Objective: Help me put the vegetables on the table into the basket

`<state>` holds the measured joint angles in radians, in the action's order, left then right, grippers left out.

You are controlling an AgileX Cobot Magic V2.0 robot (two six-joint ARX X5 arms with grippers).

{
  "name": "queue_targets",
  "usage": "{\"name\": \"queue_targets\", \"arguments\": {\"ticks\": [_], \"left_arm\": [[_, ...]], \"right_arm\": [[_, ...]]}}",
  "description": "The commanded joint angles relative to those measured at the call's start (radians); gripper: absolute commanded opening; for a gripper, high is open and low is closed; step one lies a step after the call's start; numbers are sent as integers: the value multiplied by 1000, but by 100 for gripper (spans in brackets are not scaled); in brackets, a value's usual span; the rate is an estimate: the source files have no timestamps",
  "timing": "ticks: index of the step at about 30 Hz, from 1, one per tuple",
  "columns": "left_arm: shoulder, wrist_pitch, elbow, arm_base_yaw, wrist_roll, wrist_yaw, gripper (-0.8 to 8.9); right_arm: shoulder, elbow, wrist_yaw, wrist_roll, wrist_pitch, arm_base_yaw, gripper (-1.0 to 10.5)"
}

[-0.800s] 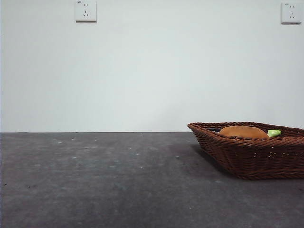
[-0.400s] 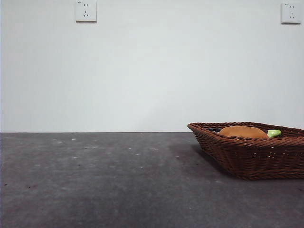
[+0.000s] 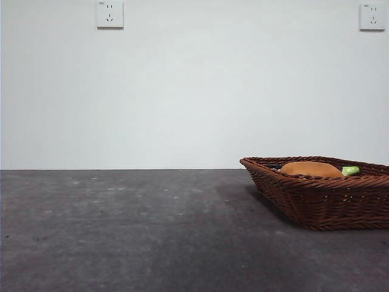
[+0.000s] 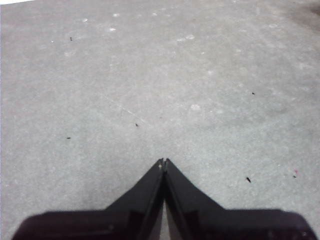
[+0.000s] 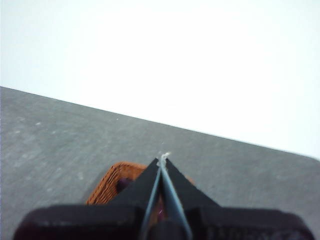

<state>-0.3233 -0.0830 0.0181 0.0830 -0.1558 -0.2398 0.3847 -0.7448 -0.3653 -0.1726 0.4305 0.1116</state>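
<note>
The reddish-brown wicker basket stands on the dark grey table at the right in the front view. Inside it the orange-brown tuber rises above the rim, with the eggplant's green tip beside it. The corn cob is hidden. No vegetable lies on the bare table. My left gripper is shut and empty above bare table. My right gripper is shut and empty, raised above the basket, which shows partly behind its jaws. Neither arm shows in the front view.
A white wall stands behind the table with two power sockets high up. The table's far edge runs along the wall.
</note>
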Motion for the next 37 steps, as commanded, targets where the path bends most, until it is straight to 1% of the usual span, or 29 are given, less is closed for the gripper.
{"name": "queue_targets", "arguments": {"ticks": [1, 5, 8, 16, 23, 37], "left_arm": [[0, 9, -10, 2, 3, -3, -4], [0, 9, -10, 2, 3, -3, -4], [0, 9, -10, 2, 3, -3, -3], [-1, 9, -10, 2, 3, -3, -4], [-6, 13, -10, 2, 3, -3, -4], [-6, 13, -10, 2, 3, -3, -3]], "right_arm": [[-75, 141, 16, 39, -43, -2, 2], [-210, 362, 50, 39, -117, -30, 2], [-279, 492, 55, 41, -140, -58, 2], [-377, 694, 55, 43, -145, -125, 2], [-377, 695, 69, 45, -154, -147, 2], [-376, 690, 70, 45, -136, -147, 2]]}}
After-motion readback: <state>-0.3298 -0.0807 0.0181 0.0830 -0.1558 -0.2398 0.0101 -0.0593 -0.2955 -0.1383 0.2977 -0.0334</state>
